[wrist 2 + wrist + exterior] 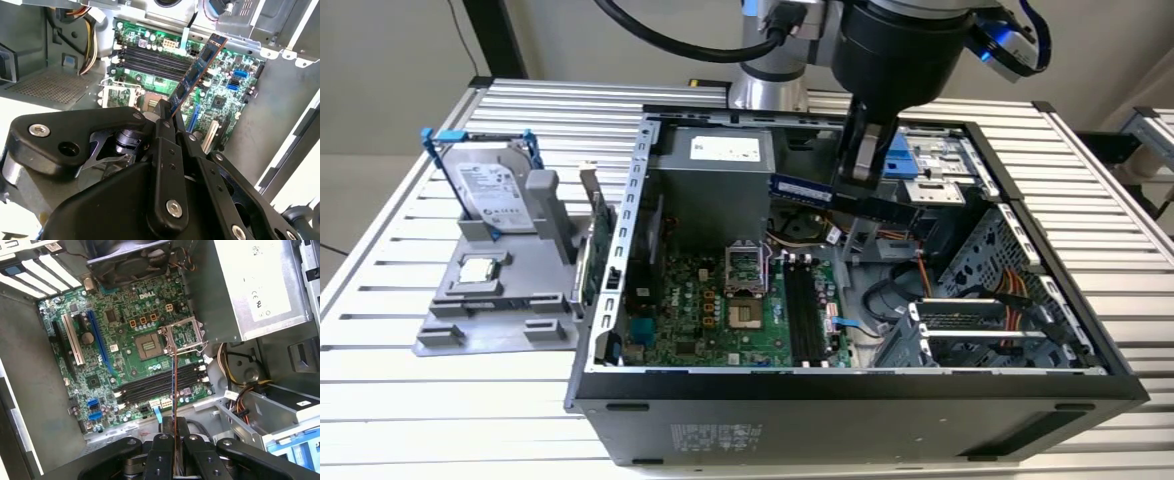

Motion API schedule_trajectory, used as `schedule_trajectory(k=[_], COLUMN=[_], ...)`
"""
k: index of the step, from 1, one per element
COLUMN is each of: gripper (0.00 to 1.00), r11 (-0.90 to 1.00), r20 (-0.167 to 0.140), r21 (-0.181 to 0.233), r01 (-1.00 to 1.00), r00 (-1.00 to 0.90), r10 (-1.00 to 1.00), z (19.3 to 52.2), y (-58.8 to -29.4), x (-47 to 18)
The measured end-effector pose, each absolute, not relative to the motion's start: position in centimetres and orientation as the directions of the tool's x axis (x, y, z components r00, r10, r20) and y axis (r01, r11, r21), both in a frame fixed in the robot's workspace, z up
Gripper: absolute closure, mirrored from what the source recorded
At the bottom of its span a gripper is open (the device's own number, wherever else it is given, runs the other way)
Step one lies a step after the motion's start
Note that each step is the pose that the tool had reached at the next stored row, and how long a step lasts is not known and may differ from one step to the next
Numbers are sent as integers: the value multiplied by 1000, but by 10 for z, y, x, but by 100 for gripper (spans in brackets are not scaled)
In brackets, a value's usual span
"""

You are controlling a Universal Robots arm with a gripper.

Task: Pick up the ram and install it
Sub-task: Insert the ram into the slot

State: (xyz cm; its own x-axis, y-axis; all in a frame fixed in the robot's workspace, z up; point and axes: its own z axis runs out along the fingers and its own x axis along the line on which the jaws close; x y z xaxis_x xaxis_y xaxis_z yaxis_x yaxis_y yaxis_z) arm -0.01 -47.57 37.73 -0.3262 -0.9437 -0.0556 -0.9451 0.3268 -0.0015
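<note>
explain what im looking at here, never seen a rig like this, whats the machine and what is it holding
One robot arm reaches down over an open computer case on a slatted metal table. The exterior view is from a camera off the arm; both wrist views ride on the arm and look down past its gripper at the green motherboard. The gripper is shut on the ram, a thin memory stick, held above the board, not in a slot. Beside the case, a grey stand holds a hard drive.
</note>
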Motion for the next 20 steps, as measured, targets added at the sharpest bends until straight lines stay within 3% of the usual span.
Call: schedule_trajectory(k=[20], gripper=[100], r11=[418], r20=[-56], r21=[-1], r01=[-909], r00=[-417], r10=[-907], z=[377], y=[-476], x=[0])
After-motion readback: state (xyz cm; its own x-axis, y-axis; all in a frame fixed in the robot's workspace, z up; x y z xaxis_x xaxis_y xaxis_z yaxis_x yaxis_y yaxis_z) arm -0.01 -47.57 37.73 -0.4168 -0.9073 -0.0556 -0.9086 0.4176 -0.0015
